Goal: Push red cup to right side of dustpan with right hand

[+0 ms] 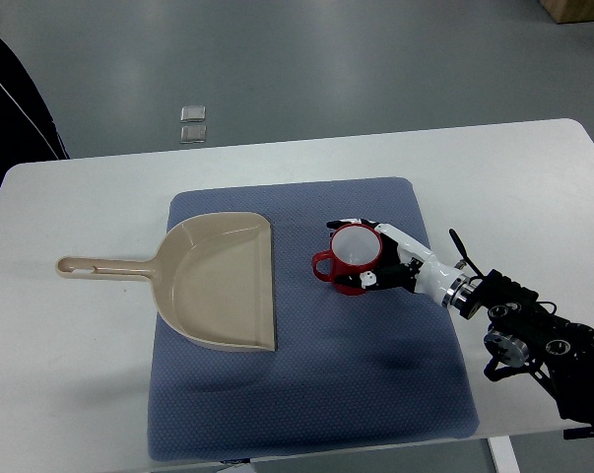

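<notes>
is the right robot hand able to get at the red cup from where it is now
Yes, it looks so: the right robot hand is already against the red cup, fingers curved round its right side. Nothing lies between them on the blue mat, and the dustpan sits apart to the cup's left.

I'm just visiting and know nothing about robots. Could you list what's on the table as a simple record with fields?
surface: white table with a blue mat
dustpan: beige, on the mat's left part, handle pointing left
red cup: upright, white inside, on the mat right of the dustpan, not touching it
right robot hand: fingers around the cup's right side
left robot hand: not visible
</notes>
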